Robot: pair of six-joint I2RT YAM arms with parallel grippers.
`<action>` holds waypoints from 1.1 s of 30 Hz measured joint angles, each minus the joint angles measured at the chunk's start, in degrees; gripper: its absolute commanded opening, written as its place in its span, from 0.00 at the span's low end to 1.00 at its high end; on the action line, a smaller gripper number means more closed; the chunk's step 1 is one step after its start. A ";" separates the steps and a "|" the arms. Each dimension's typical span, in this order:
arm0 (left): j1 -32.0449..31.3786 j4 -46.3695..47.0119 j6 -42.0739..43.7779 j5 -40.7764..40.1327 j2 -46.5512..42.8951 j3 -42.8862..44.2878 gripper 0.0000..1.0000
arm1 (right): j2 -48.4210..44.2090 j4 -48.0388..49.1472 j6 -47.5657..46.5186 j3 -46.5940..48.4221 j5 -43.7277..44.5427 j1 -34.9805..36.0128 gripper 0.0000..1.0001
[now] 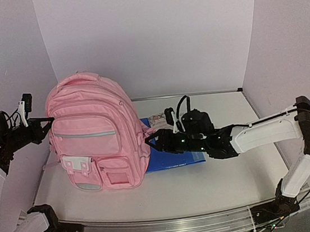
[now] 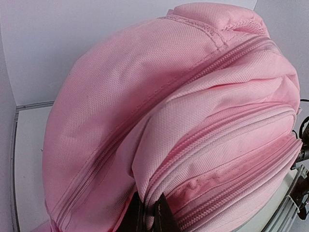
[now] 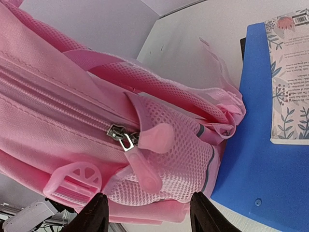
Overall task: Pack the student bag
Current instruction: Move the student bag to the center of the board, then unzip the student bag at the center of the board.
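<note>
Fingers (image 3: 99, 215) of the right gripper (image 3: 150, 215) stood spread near the zipper pull (image 3: 129, 142) of the student bag (image 1: 98, 134), upright on the table (image 1: 208, 183), while the left gripper (image 2: 148, 213) pinched its fabric, probably to steady it.

Table (image 1: 170, 196): student bag (image 1: 95, 134), blue folder (image 1: 165, 160)

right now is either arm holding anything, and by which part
The left gripper, jaws shut, pinches the student bag by its fabric beside a zip. The right gripper, jaws open, holds nothing.
</note>
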 measured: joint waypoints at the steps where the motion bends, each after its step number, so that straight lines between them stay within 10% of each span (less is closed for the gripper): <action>1: 0.00 0.01 0.00 0.00 0.00 0.00 0.00 | 0.03 0.44 0.40 -0.31 -0.24 -0.12 0.50; 20: 0.00 0.02 0.00 -0.02 0.02 -0.02 0.00 | 3.85 11.72 3.14 -1.29 -5.57 -1.70 0.35; 33: 0.00 0.00 0.00 -0.03 -0.02 -0.02 0.00 | 4.28 13.89 3.78 -1.69 -4.79 -1.90 0.02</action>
